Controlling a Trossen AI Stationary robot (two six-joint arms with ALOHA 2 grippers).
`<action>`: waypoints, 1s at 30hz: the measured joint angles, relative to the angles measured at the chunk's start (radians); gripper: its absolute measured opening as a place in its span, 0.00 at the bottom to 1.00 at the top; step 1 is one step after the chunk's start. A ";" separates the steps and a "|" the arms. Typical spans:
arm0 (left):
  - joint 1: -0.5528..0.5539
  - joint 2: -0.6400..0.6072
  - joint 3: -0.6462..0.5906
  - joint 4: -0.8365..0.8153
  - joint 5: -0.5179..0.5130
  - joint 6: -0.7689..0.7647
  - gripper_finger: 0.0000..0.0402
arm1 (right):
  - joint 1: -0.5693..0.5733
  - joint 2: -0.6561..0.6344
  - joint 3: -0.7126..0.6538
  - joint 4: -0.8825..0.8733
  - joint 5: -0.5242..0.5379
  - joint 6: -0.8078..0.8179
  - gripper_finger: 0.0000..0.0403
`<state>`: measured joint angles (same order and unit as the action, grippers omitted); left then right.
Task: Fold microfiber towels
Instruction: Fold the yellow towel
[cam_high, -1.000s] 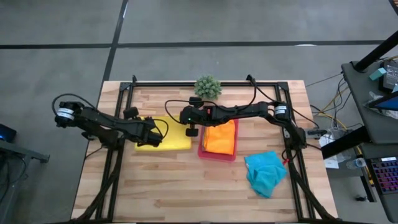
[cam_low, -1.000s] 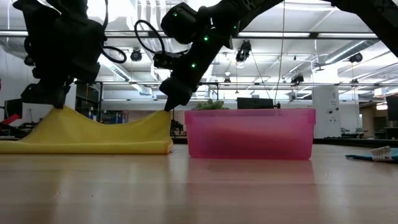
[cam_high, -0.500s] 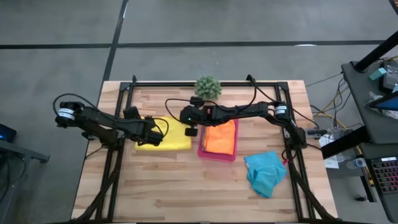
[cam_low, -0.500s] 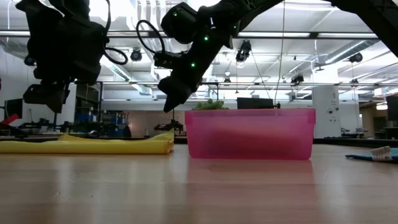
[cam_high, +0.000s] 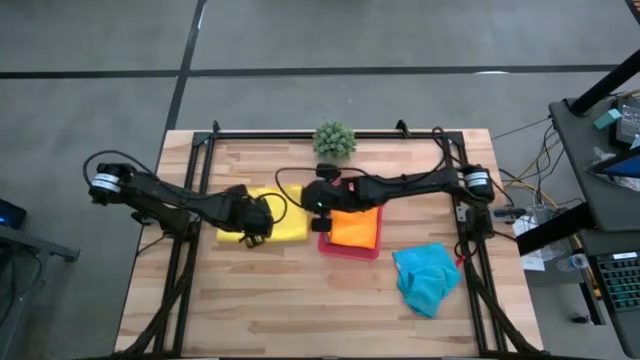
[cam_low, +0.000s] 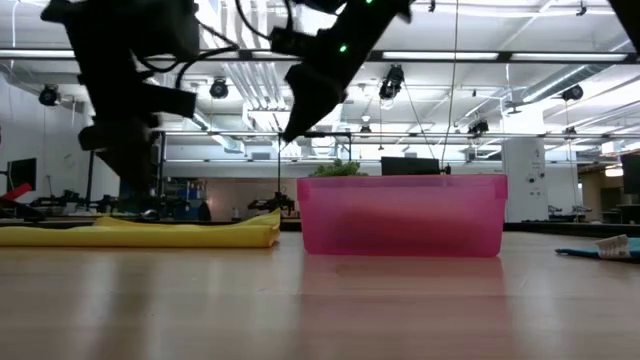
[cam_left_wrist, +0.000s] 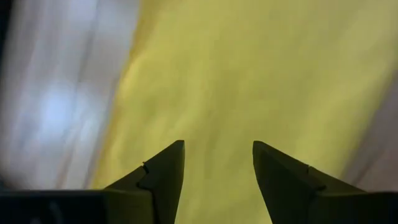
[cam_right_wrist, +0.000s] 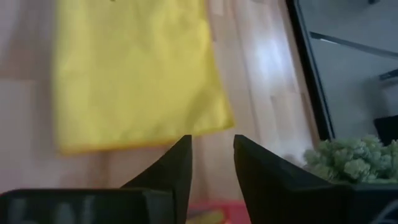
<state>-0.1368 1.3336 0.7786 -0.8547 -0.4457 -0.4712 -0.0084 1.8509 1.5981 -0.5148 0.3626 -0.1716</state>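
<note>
A folded yellow towel (cam_high: 285, 222) lies flat on the table, left of the pink tray (cam_high: 350, 250). My left gripper (cam_high: 256, 220) hangs open just above the towel's middle (cam_left_wrist: 249, 74), fingers pointing steeply down and touching nothing. My right gripper (cam_high: 319, 205) is open and raised over the tray's left end, clear of the yellow towel (cam_right_wrist: 137, 74). A folded orange towel (cam_high: 357, 226) lies in the tray. A crumpled turquoise towel (cam_high: 428, 277) lies on the table toward the near right.
A small green plant (cam_high: 335, 138) stands at the table's far edge behind the tray. The tray's pink wall (cam_low: 400, 215) rises right beside the yellow towel (cam_low: 140, 235). Bare wood (cam_high: 300, 300) runs along the near side. Black frame rails border the table.
Both grippers have opened and let go of the yellow towel. Its two lifted ends have dropped, so it now lies flat. My left gripper has moved toward the table's right, over the towel, and tipped. My right gripper has risen and drawn back toward the right.
</note>
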 joint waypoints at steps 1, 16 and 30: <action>-0.002 0.006 -0.006 0.053 0.007 0.018 0.44 | 0.012 -0.013 -0.014 -0.003 0.000 0.007 0.27; -0.032 0.222 -0.039 0.433 0.106 0.087 0.44 | 0.120 -0.149 -0.227 0.009 0.001 0.138 0.12; -0.129 0.153 -0.040 0.254 0.288 0.138 0.44 | 0.122 -0.149 -0.265 0.035 0.004 0.157 0.12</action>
<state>-0.2662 1.4865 0.7383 -0.6002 -0.1576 -0.3335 0.1136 1.7020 1.3334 -0.4798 0.3668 -0.0147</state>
